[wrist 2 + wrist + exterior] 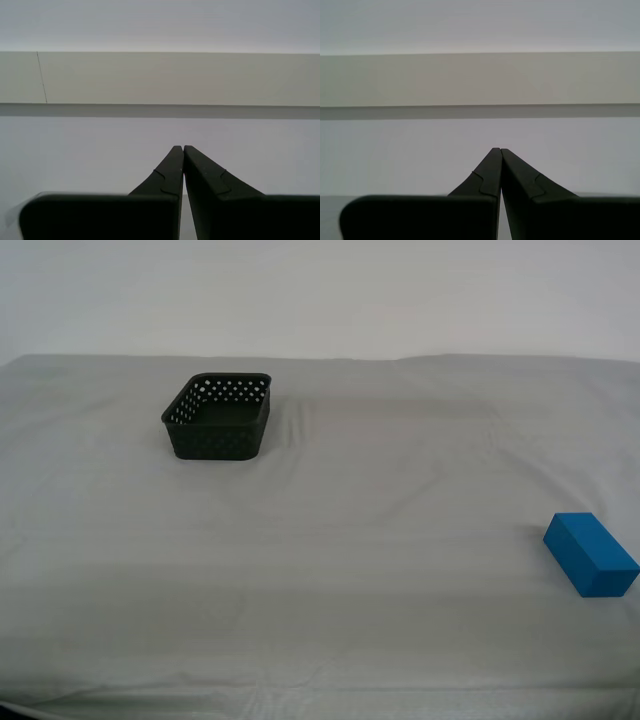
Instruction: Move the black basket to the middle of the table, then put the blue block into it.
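The black basket (219, 417) stands upright and empty on the table (380, 490), toward the far side at the exterior view's left. The blue block (590, 554) lies flat near the exterior view's right edge, closer to the front. Neither arm shows in the exterior view. In the first wrist view my first gripper (497, 149) is shut with its black fingertips touching, holding nothing, facing a pale wall. In the second wrist view my second gripper (181, 147) is likewise shut and empty. Neither wrist view shows the basket or the block.
The grey-white cloth is slightly wrinkled, with folds near the basket. The table's front edge (300, 702) runs along the bottom of the exterior view. A plain pale wall (320, 290) stands behind the table.
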`<state>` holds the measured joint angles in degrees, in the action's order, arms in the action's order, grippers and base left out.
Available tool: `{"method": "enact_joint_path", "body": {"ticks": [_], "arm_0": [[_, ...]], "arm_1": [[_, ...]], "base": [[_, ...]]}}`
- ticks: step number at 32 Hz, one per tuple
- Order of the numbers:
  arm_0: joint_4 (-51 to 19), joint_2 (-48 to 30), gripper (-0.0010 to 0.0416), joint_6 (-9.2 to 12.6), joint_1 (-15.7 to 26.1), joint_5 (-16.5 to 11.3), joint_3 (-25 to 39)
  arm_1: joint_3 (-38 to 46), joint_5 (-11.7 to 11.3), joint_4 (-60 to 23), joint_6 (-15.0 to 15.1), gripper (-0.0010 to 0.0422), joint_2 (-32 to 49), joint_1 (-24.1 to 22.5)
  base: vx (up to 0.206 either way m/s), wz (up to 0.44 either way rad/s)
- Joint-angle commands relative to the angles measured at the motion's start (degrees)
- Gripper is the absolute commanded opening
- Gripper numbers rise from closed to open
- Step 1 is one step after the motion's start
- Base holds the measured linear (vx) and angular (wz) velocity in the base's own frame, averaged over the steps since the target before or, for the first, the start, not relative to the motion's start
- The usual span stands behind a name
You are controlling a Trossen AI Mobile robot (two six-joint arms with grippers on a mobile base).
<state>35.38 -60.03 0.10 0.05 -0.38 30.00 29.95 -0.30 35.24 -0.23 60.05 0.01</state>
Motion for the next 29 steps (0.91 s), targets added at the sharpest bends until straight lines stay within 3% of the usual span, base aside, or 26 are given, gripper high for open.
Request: {"method": "enact_joint_path", "body": {"ticks": [1,29], "arm_0": [[0.15,0.00,0.0001,-0.11,0.00,0.04,0.04],[0.15,0.00,0.0001,-0.11,0.00,0.04,0.04]], "arm_1": [[0.04,0.11,0.22,0.09,0.0000,-0.02,-0.07],[0.02,0.11,0.22,0.09,0.0000,-0.02,-0.04]], "base": [[0.000,0.000],[0.000,0.000]]}}
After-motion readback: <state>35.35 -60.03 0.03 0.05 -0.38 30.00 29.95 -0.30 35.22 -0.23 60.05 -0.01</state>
